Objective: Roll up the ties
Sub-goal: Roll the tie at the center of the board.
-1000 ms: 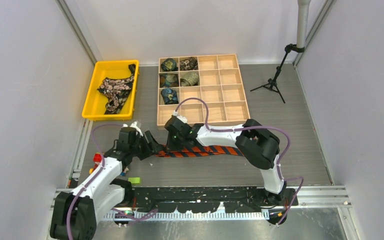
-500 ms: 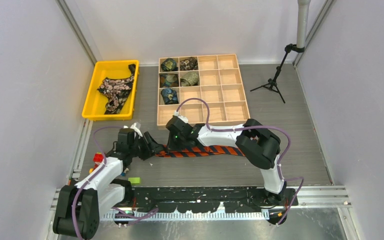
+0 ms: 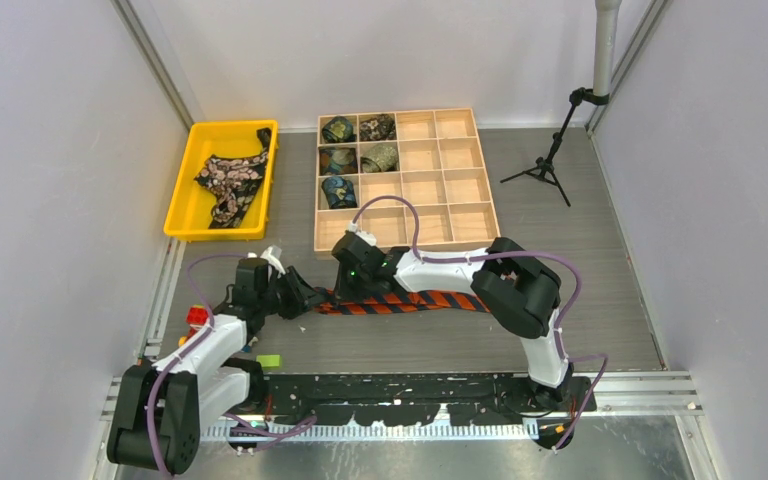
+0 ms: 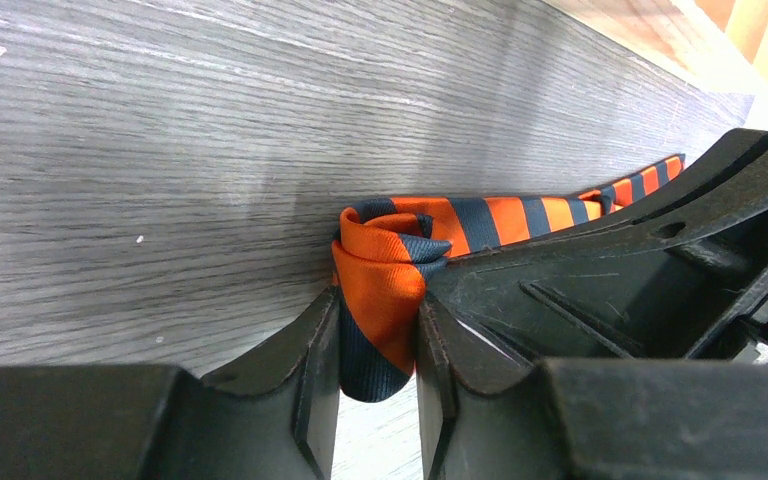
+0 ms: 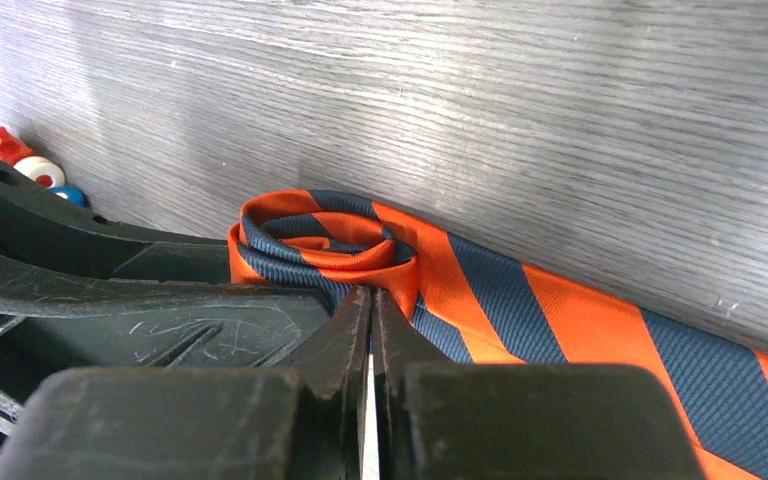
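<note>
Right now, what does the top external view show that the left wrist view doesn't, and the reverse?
Only top external: the yellow tray holding the black floral tie, the wooden grid box with five rolled ties in its left two columns, and the tripod. Only left wrist: the left gripper with its jaws pressed on either side of the striped tie at its rolled end, layers visible. Both: that striped tie lying on the grey table.
</note>
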### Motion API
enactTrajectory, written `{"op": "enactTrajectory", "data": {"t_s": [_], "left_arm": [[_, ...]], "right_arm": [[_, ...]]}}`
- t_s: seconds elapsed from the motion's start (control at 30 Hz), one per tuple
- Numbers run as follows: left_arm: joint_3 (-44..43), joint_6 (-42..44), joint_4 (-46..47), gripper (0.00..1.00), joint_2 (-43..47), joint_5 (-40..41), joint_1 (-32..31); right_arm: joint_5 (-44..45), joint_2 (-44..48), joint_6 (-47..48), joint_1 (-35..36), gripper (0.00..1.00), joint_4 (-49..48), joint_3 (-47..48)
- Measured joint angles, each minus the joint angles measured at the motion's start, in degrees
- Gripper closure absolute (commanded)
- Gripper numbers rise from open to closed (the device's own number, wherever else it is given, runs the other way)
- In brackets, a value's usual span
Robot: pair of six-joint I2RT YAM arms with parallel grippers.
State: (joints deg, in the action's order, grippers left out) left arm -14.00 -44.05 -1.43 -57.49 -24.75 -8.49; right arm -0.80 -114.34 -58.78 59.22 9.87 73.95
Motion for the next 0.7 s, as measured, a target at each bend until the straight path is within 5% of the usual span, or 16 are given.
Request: {"op": "enactTrajectory", "data": {"t_s": [0.3, 0.7], "left_arm": [[-2.1, 0.76, -4.57, 0.8, 1.6, 1.66, -0.85], [-9.25, 2.6, -15.67, 0.81, 2.95, 13.7, -9.57]], "right_arm": [[0.35, 0.0, 1.97, -0.22, 0.91, 4.68, 3.08], [0.2, 0.0, 2.38, -0.2, 0.91, 5.57, 3.52]]}}
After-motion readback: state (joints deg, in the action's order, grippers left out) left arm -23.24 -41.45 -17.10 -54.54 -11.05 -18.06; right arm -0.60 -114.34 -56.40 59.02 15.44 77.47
